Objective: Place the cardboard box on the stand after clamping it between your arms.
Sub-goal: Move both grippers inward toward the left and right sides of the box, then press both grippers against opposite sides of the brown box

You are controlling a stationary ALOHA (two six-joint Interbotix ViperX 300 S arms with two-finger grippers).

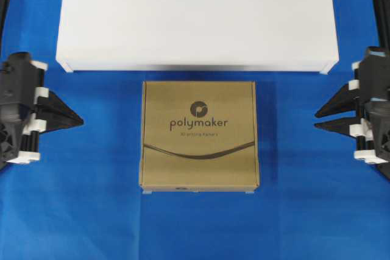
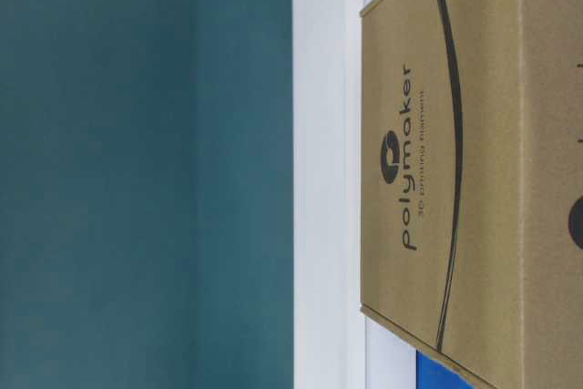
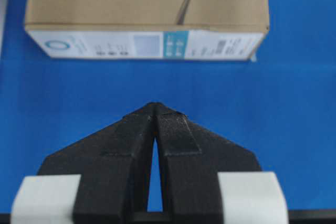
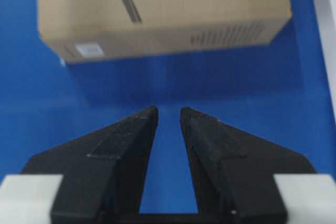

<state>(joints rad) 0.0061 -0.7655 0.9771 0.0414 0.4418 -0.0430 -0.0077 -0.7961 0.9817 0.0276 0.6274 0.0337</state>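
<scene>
The cardboard box (image 1: 199, 135) lies flat on the blue cloth at the centre, its "polymaker" print facing up, just in front of the stand (image 1: 195, 16), a wide white platform at the back. My left gripper (image 1: 81, 120) is shut and empty, well to the left of the box and pointing at its side. My right gripper (image 1: 317, 120) is open by a narrow gap and empty, well to the right of the box. The left wrist view shows the box's labelled side (image 3: 147, 44) ahead of the shut gripper (image 3: 154, 105). The right wrist view shows the box (image 4: 163, 9) ahead of the parted gripper (image 4: 168, 111).
Blue cloth (image 1: 91, 211) covers the table, with bare strips between each gripper and the box. The table-level view is rotated and shows the box (image 2: 455, 179) against the stand (image 2: 328, 179) and a teal wall (image 2: 137, 179). The stand's edge (image 4: 326, 24) shows at right in the right wrist view.
</scene>
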